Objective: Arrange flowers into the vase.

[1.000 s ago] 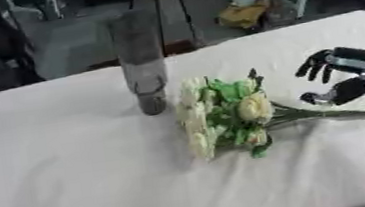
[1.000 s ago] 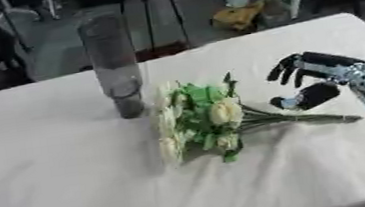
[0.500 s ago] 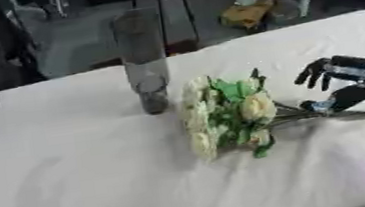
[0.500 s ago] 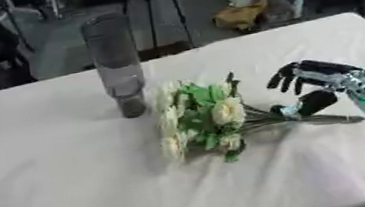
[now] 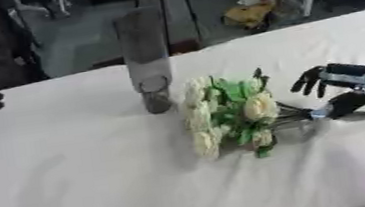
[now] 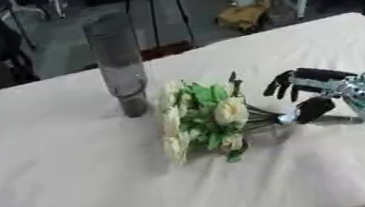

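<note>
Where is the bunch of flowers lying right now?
The bunch of flowers lies flat on the white table, right of centre, just right of the upright vase, stems pointing toward the right hand.

Matt white cloth covers the desk (image 5: 72,180); a smooth, translucent grey vase (image 5: 147,59) stands on it beside soft cream flowers (image 6: 202,123). The right hand (image 6: 343,94) shows black plastic and silvery metal.
</note>
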Available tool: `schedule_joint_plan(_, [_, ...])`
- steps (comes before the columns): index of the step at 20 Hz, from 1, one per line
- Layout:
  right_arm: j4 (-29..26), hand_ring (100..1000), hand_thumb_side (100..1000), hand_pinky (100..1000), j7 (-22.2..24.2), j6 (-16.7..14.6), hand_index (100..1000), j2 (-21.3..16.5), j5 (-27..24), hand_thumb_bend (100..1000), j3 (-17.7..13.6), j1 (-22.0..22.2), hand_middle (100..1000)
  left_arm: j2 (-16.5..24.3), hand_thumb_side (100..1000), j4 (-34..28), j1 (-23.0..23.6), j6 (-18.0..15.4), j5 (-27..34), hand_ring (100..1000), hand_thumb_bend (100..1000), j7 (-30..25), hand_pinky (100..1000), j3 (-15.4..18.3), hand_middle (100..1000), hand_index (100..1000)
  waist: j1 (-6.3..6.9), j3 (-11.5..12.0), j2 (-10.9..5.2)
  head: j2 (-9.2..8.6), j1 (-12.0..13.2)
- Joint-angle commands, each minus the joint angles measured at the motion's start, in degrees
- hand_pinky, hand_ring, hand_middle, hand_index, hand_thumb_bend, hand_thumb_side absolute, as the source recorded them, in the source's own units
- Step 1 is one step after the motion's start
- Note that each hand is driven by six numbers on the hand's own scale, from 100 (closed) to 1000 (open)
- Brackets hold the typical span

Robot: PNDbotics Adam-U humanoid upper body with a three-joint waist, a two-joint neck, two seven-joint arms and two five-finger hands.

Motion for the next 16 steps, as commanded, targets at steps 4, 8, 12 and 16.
schedule_joint_plan(4, [0.16, 738, 457, 595, 1.14, -0.24, 830, -0.18, 0.55, 397, -0.08, -1.11, 765, 0.75, 935, -0.6, -1.06, -0.11, 0.32, 616, 466, -0.45, 635, -0.01, 614, 727, 0.68, 0.08, 0.29, -0.08, -0.13])
schedule_joint_plan(8, [1.16, 753, 457, 603, 1.19, -0.28, 839, 0.38, 1.09, 406, -0.22, -1.6, 779, 0.65, 936, -0.57, -1.04, -0.09, 0.4, 616, 463, -0.54, 635, -0.09, 615, 727, 0.83, 0.31, 0.29, -0.07, -0.35])
schedule_joint_plan(12, [2.32, 778, 456, 619, 1.4, -0.36, 850, 0.67, 1.88, 418, -0.31, -2.07, 797, 0.58, 937, -0.53, -1.0, -0.07, 0.47, 616, 461, -0.59, 635, -0.12, 615, 728, 0.95, 0.54, 0.26, -0.05, -0.56])
schedule_joint_plan(16, [3.35, 776, 455, 618, 1.21, -0.47, 849, 0.88, 2.85, 419, -0.54, -2.53, 796, 0.51, 938, -0.5, -0.97, -0.07, 0.54, 615, 459, -0.63, 635, -0.16, 616, 728, 0.97, 0.66, 0.26, -0.02, -0.7])
